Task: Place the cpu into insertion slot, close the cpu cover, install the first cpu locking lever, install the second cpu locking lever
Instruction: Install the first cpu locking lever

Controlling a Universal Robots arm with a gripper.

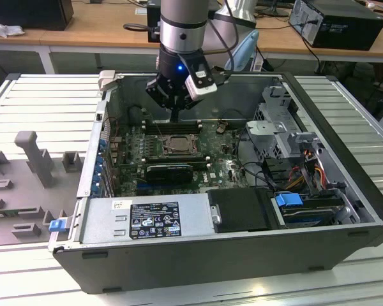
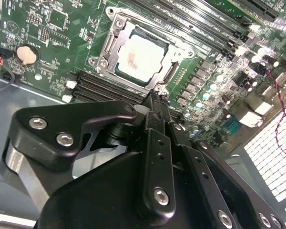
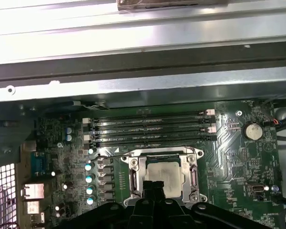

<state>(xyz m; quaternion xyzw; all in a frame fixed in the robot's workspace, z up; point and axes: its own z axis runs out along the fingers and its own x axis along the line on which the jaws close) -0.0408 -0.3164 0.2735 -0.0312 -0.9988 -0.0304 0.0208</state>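
**Tool poised above the socket, chip seated**

In the exterior view the arm reaches down into an open computer case (image 1: 179, 255) that lies on its side on a slatted metal bench (image 1: 45, 102). The tool (image 1: 177, 116) hangs over the motherboard (image 1: 220, 167), at the side of the insertion slot (image 1: 179, 144) that faces the long black memory slots (image 1: 169, 126).

The cpu (image 2: 142, 55) sits inside the insertion slot with its pale face up and a faint reddish smudge near the middle. The cpu cover (image 2: 115, 33) lies flat around it as a silvery frame, with the chip showing through its central cut-out. In the first wrist view the cpu (image 3: 164, 174) and the cpu cover (image 3: 142, 167) show the same arrangement. There, a thin wire lever (image 3: 109, 156) runs along the socket edge next to the memory slots (image 3: 152, 129). Whether it is latched cannot be told.

In both wrist views the tool (image 2: 154, 98) (image 3: 154, 185) has its fingers drawn together into one narrow tip, with nothing visible between them. The tip hangs well above the socket.

A round coin battery (image 3: 251, 130) sits on the board well apart from the socket, and a row of capacitors (image 3: 89, 183) stands just beside the socket on its other side. In the exterior view a labelled power supply (image 1: 147, 220) fills the near part of the case.
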